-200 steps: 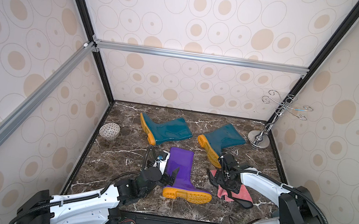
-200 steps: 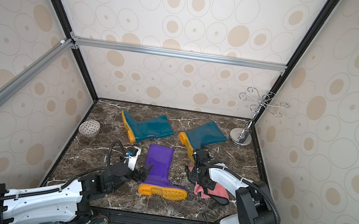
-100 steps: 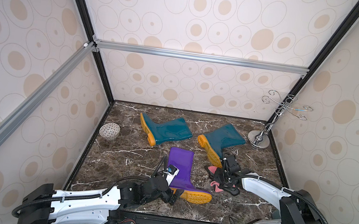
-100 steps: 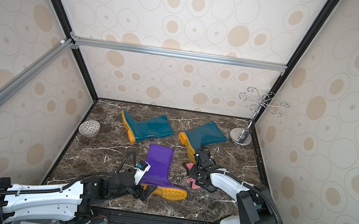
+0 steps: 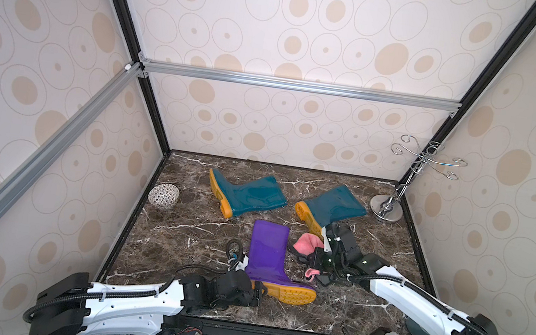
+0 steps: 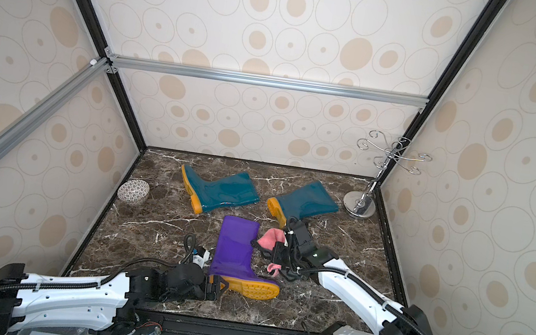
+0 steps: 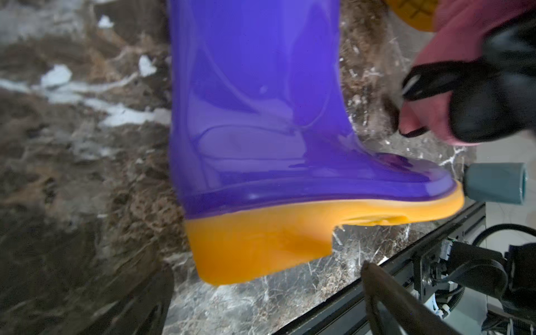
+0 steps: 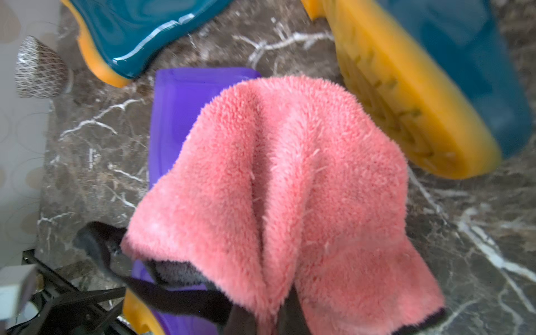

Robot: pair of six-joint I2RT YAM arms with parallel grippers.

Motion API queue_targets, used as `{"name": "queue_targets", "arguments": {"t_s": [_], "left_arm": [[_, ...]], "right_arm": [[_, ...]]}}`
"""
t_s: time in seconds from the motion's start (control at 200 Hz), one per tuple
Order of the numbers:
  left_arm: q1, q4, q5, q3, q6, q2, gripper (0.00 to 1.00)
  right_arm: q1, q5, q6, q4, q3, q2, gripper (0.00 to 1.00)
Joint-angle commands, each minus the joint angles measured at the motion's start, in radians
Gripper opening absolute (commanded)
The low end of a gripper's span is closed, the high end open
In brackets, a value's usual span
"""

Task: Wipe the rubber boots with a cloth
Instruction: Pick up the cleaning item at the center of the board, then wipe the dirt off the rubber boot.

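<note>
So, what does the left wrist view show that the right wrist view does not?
Only the left wrist view shows the purple boot's foot, heel to toe, and a grey-blue cylinder by the toe. Only the right wrist view shows the patterned bowl, the uppers of a teal boot and a second teal boot, and the purple boot's open top. Both show the purple boot, the pink cloth and the marble table.

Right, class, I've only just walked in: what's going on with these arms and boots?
The right pincer is shut on the pink cloth, which hangs beside the purple boot. The left pincer stands open at that boot's heel, not closed on it. One teal boot and a second teal boot lie farther back. Whether the cloth touches the purple boot is unclear.
</note>
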Motion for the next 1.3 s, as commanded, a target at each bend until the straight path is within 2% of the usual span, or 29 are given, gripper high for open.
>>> {"name": "queue_targets", "arguments": {"t_s": [0.0,0.12,0.365,0.565,0.755,0.885,1.035,1.13,1.23,1.295], "left_arm": [[-0.001,-0.079,-0.019,0.011,-0.111,-0.055,1.00],[0.003,-0.016,0.006,-0.013,-0.102,-0.076,1.00],[0.012,0.067,0.011,-0.005,-0.112,0.039,1.00],[0.080,-0.018,0.021,0.082,-0.099,0.116,1.00],[0.129,0.099,0.074,0.014,-0.108,0.118,0.99],[0.152,0.145,0.089,-0.018,-0.092,0.124,0.93],[0.159,0.121,0.091,0.037,-0.067,0.168,0.92],[0.159,0.117,0.089,0.054,-0.028,0.186,0.85],[0.160,0.162,0.105,0.016,-0.018,0.196,0.73],[0.164,0.175,0.095,-0.011,-0.013,0.192,0.70]], "right_arm": [[0.020,-0.013,-0.044,-0.050,0.051,-0.022,0.00],[0.025,-0.045,-0.076,-0.042,0.080,-0.023,0.00],[0.039,-0.065,-0.162,-0.030,0.125,-0.050,0.00],[0.046,-0.071,-0.224,-0.028,0.133,-0.092,0.00],[0.049,-0.064,-0.254,-0.012,0.123,-0.120,0.00],[0.051,-0.078,-0.261,-0.012,0.123,-0.123,0.00],[0.051,-0.073,-0.267,-0.010,0.119,-0.124,0.00],[0.051,-0.078,-0.261,0.004,0.110,-0.124,0.00],[0.051,-0.086,-0.261,0.012,0.099,-0.124,0.00],[0.052,-0.087,-0.262,0.013,0.094,-0.127,0.00]]}}
